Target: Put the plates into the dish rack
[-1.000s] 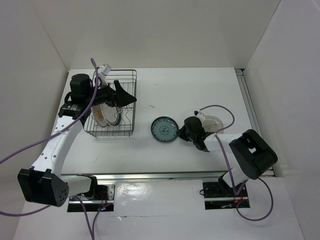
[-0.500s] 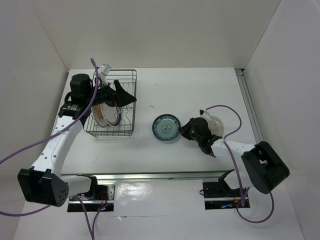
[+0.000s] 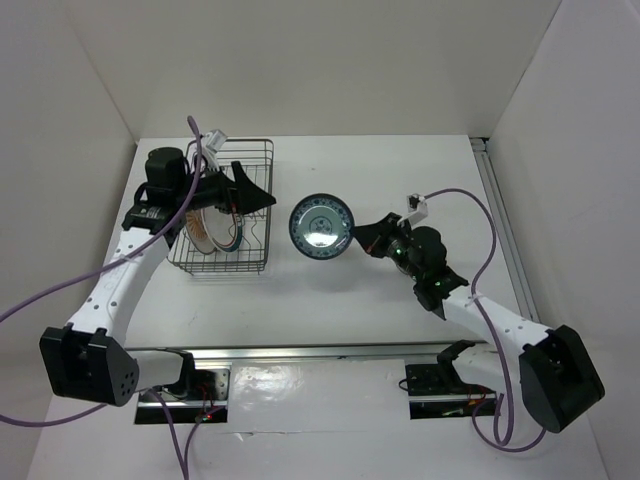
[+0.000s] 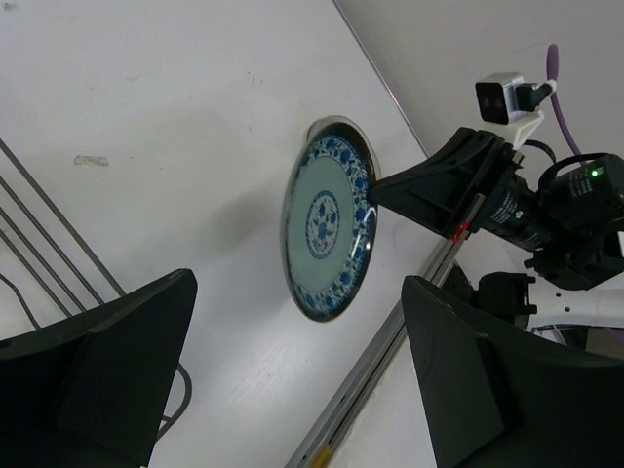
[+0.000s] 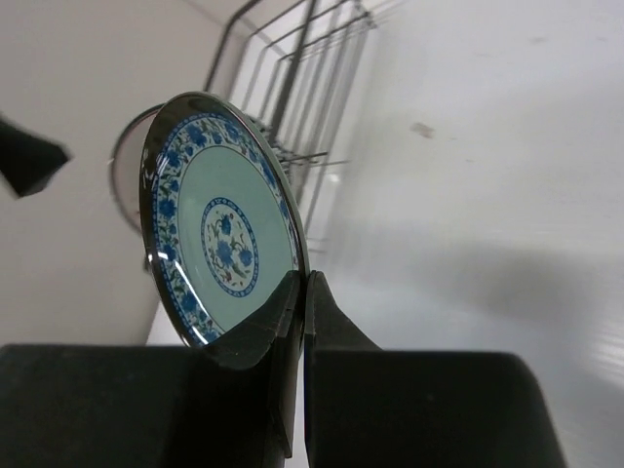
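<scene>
White table (image 3: 400,170) is bearing the dish rack (image 3: 256,148) at upper left while the right gripper (image 3: 358,238) is pinching the blue-green plate (image 3: 322,225) face up mid-frame (presumably to slot in edgewise), the left gripper (image 3: 256,192) hovering over the rack, jaws spread.

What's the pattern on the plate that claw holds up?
Blue flowers on pale green, on the small round plate; best in right wrist view.

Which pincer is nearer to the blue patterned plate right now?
Right. The right pincer is clamped on the rim of the blue patterned plate; the left pincer hangs open over the dish rack, apart from the plate.
</scene>
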Controlling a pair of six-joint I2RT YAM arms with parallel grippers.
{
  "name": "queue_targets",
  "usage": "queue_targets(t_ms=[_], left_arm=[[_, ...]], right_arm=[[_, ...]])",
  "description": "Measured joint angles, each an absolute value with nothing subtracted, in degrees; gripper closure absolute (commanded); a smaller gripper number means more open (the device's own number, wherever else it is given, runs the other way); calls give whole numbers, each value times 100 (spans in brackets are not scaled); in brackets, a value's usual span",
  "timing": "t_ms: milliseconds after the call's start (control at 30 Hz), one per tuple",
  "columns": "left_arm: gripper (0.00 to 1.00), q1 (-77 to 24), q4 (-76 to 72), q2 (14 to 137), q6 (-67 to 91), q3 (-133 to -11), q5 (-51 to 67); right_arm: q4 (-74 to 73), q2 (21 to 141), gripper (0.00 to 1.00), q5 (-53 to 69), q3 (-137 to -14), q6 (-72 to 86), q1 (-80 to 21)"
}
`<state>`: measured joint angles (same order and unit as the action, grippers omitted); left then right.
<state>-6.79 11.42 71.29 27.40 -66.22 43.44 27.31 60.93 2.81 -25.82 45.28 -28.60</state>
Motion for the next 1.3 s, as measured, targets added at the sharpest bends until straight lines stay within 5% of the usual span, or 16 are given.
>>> queue_targets(t_ms=[567,667,733,833,933,1000,1067,1133,1167,1300], left_arm=[[17,-679,1017,7487,2845,-6571,4617],[33,-679,1020,7533,2875,-6556,4659],[60,-679,1026,7550,2897,-6556,4681],[85,-679,976,7564,2862,-6556,4748],[100,-679,991,7590,2694,-6554,4654],[100,-646,965,7631,2703,-6556,4654],[100,-639,932,7634,2700,-6554,4659],[100,-639,934,7627,2714,-6554,4654],[100,-644,941,7614,2724,-6554,4619],[100,-676,1177,7338,2672,-6554,3879]], right_arm=[[3723,6956,100,1354,-3376,4340,-3135],[3804,7144,100,1378,-3544,4340,-3170],[3863,7227,100,1391,-3634,4340,-3208],[3896,7297,100,1396,-3730,4335,-3234],[4047,7321,100,1382,-3776,4392,-3234],[4093,7334,98,1367,-3844,4383,-3238],[4115,7367,64,1352,-3859,4390,-3238],[4174,7404,8,1378,-3859,4407,-3245],[4206,7426,0,1385,-3861,4425,-3260],[4156,7487,0,1345,-3865,4320,-3297]])
